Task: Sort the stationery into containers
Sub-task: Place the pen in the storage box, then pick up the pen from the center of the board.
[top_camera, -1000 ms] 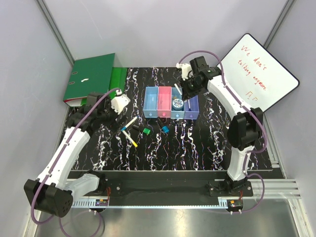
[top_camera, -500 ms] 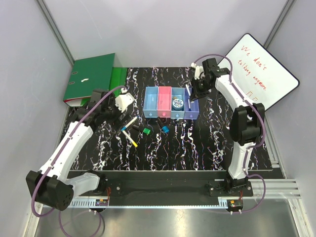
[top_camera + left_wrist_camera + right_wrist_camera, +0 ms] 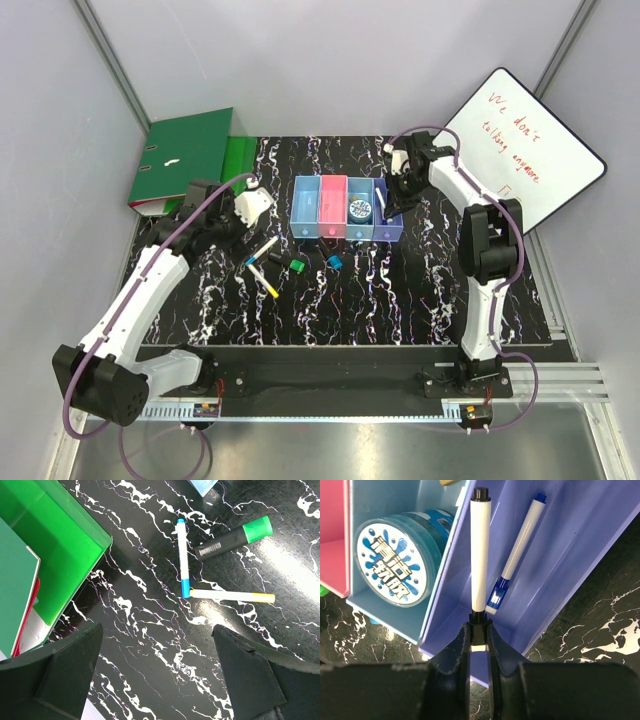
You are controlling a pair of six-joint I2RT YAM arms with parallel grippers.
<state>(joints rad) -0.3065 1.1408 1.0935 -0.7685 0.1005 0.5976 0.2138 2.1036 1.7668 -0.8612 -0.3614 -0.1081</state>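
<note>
The four joined containers stand in a row: light blue, pink, blue, purple. My right gripper is shut on a white marker with black ends, held over the purple bin. A blue-capped marker lies in that bin. The tub of cleaning gel sits in the blue bin. My left gripper is open and empty above the table, short of a blue-capped marker, a yellow-capped marker and a black highlighter with green cap.
Green ring binders lie at the back left, close beside my left gripper. A whiteboard leans at the back right. A small green piece and a blue piece lie in front of the bins.
My right gripper has carried the marker from the blue bin's far end across to the purple bin. My left gripper has shifted slightly toward the middle.
</note>
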